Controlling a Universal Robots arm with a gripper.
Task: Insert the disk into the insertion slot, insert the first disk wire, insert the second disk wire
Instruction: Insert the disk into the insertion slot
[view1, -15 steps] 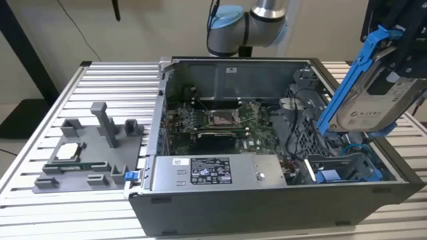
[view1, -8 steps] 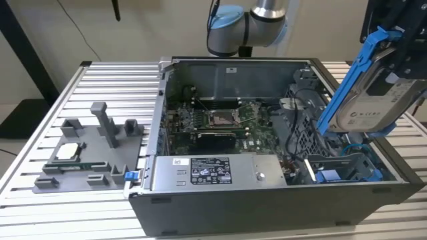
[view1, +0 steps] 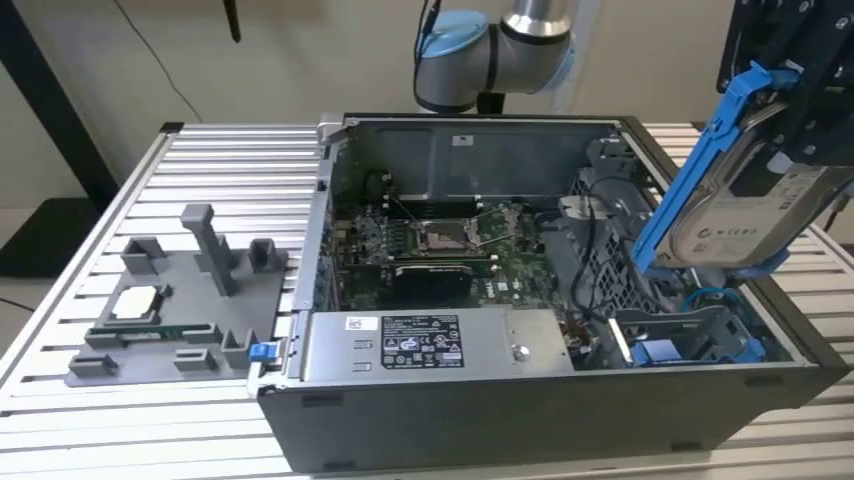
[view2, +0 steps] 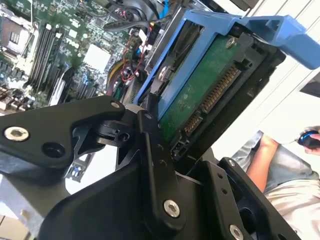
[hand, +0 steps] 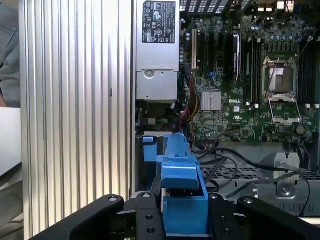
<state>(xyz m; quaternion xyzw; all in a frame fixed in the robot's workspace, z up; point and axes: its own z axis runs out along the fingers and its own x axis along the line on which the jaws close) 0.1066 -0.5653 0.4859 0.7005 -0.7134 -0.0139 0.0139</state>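
Disk: the disk (view1: 741, 215) hangs tilted in the air at the 3 o'clock side of the computer case (view1: 534, 400) in the exterior view. It is above the drive cage (view1: 687, 325) and apart from it.
Fingers: the gripper (view1: 787, 140) has its two black fingers (view2: 150, 150) pinching the disk by its blue frame.
Free bay: I cannot tell which opening of the cage is free.
Risk, tilt: going down at this lean, a frame corner would likely catch the cage rim and jam.
Risk, wires: the blue wire (view1: 707, 295) and dark cables lie just under the disk at its 6 o'clock, and they could get trapped or crushed.
Risk, grip: held near one end, the disk may pivot or slip if it meets resistance.
Risk, wrong bay: the blue-ended caddy (view1: 661, 352), at the disk's 7 o'clock, already fills one bay, so a push there would collide.
Count, disks held: one.
Count, caddies in cage: one.
Count, cases: one.
Count, grey trays: one tray (view1: 147, 360), at the case's 9 o'clock.
Count, on the tray: one chip (view1: 138, 300), one memory stick (view1: 150, 331).
Count, dark cables: cannot tell.
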